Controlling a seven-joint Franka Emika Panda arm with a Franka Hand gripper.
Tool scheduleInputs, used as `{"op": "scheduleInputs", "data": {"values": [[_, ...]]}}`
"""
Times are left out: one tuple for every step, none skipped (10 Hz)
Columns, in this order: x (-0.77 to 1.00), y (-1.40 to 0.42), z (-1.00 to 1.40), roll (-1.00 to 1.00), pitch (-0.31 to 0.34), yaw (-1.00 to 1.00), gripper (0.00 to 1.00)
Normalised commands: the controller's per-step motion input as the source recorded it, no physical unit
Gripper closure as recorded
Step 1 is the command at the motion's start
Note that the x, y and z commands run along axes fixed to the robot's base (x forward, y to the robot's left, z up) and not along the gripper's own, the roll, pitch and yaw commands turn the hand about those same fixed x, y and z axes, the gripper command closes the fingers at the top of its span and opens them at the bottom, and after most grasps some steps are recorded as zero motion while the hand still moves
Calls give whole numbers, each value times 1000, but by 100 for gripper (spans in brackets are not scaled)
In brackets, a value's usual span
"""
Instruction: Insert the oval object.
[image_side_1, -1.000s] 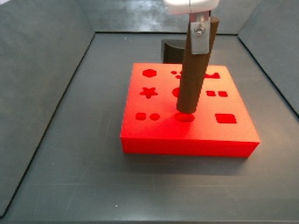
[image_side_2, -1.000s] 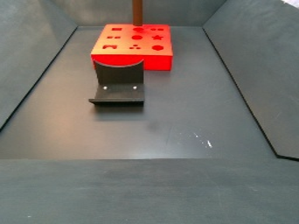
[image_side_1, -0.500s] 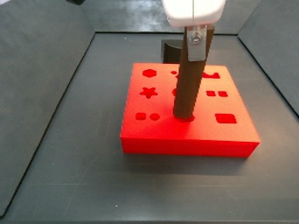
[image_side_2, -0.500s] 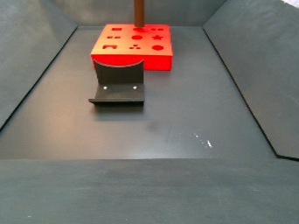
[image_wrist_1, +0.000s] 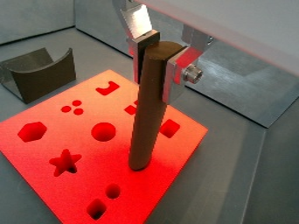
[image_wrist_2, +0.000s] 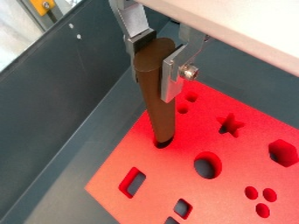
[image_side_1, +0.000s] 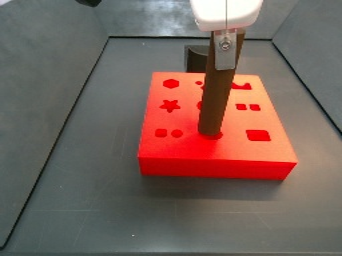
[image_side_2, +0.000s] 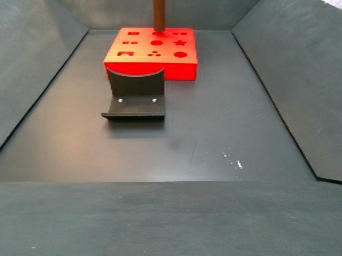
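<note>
The oval object, a long dark-brown peg (image_side_1: 214, 95), stands upright with its lower end just over a hole of the red block (image_side_1: 214, 166). My gripper (image_side_1: 225, 47) is above the block, shut on the peg's upper end. In both wrist views the silver fingers clamp the peg (image_wrist_1: 149, 105) (image_wrist_2: 155, 96) on two sides, at the gripper (image_wrist_1: 158, 66) (image_wrist_2: 156, 63). The peg's foot is just over the red block (image_wrist_1: 176, 156) (image_wrist_2: 228, 199) near one edge. In a side view only the peg's shaft (image_side_2: 158, 12) shows above the block (image_side_2: 151, 70); the gripper is out of frame there.
The red block has several other cutouts: star, circle, hexagon, squares, small dots. A dark fixture with an arched upright (image_side_2: 134, 100) (image_wrist_1: 41, 72) stands on the floor beside the block. Grey walls enclose the dark floor (image_side_2: 187, 170).
The gripper has moved down a little with the peg, and the peg's lower end has stayed at the same hole in the red block.
</note>
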Motion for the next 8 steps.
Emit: {"op": "scheduleInputs", "data": {"values": [[137,0,-146,14,0,289,100],[0,0,-57,0,0,117,100],[0,-23,0,0,0,3,100],[140,-69,-60,0,-10,200,100],[243,-46,-80,37,0,380,100],[117,-49,-17,0,0,200,100],[0,0,0,9,0,0,100],[131,0,0,33,0,-29,100]]}}
